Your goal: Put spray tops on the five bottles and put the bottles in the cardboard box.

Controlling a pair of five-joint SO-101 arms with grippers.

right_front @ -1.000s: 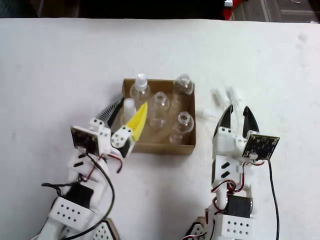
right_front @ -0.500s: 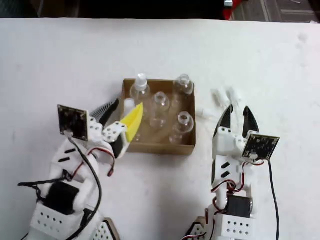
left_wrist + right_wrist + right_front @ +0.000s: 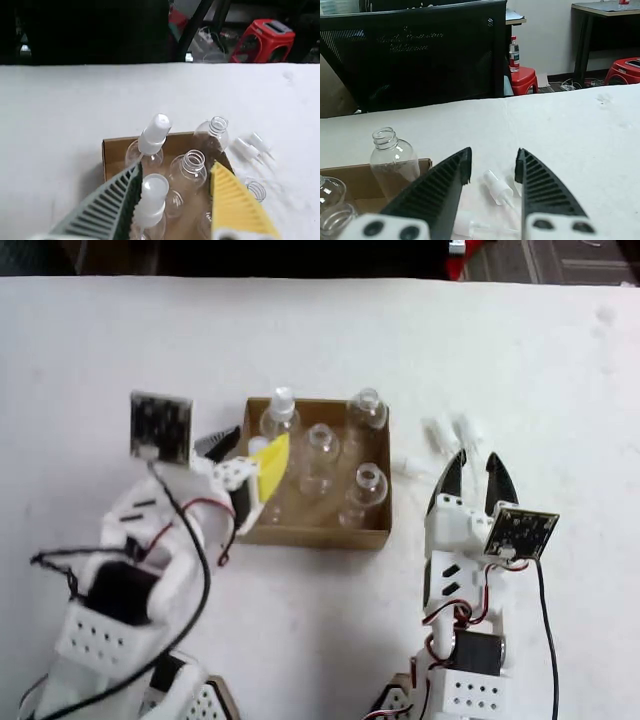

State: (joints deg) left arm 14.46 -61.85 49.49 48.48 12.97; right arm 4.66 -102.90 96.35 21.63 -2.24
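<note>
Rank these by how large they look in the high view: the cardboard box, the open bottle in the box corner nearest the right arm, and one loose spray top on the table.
1. cardboard box
2. open bottle
3. loose spray top
The differences are plain, so nearness changes nothing.

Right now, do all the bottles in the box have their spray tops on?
No, only two bottles wear white spray tops; three open-necked bottles in the cardboard box have none.
</note>
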